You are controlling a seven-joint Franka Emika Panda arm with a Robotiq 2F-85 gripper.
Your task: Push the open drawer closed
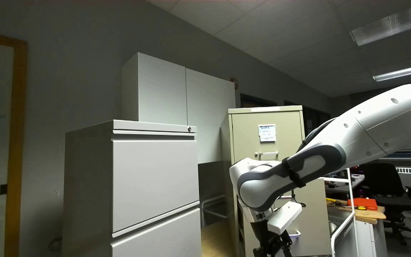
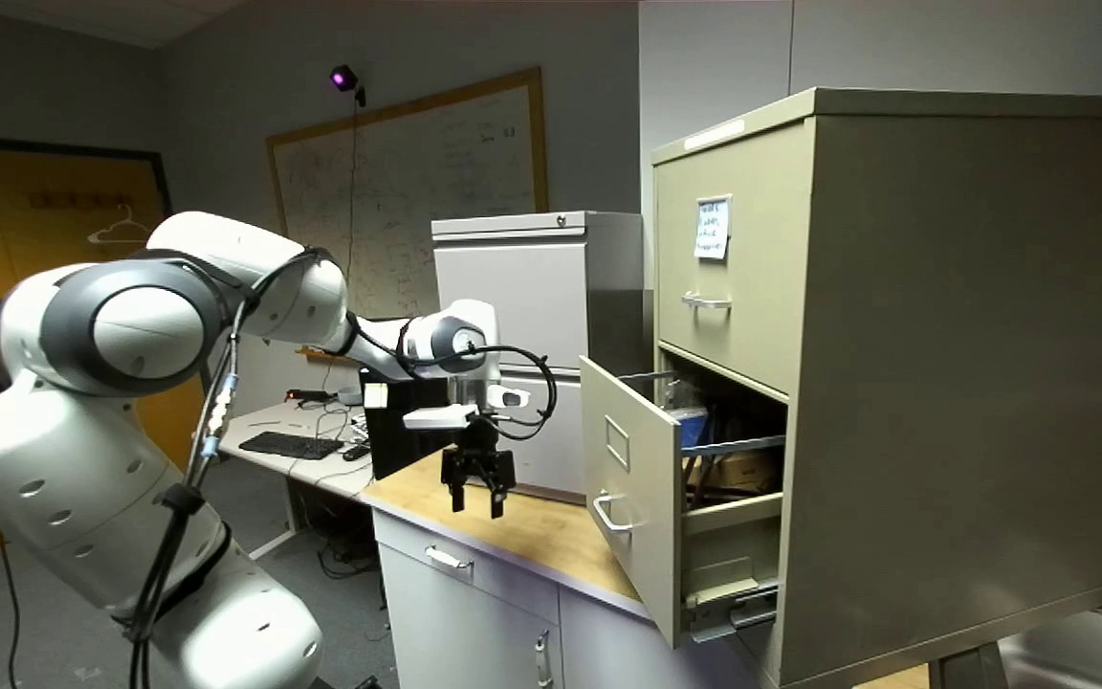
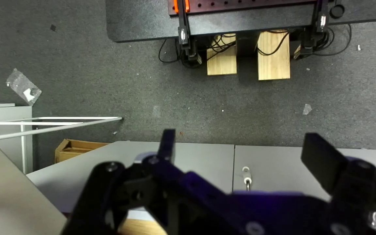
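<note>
My gripper (image 2: 477, 505): one, jaws apart, empty. Beige drawer (image 2: 642, 478): one, open, near my gripper, not touching. Closing: not done; contact and full push remain, I judge.

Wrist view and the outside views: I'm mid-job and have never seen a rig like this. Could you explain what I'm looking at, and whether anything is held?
The white machine is a jointed robot arm; both exterior views show it from cameras outside it. At its end, the black gripper points down, open and holding nothing.

The wrist view comes from a camera on the arm itself: the blurred dark shapes are the gripper's fingers, with the floor below.

In an exterior view, the beige cabinet has its second drawer pulled out, the one to push closed. The gripper hangs apart from it. Inside is a blue item, among others I can't make out. A grey cabinet stands on the worktop.
</note>
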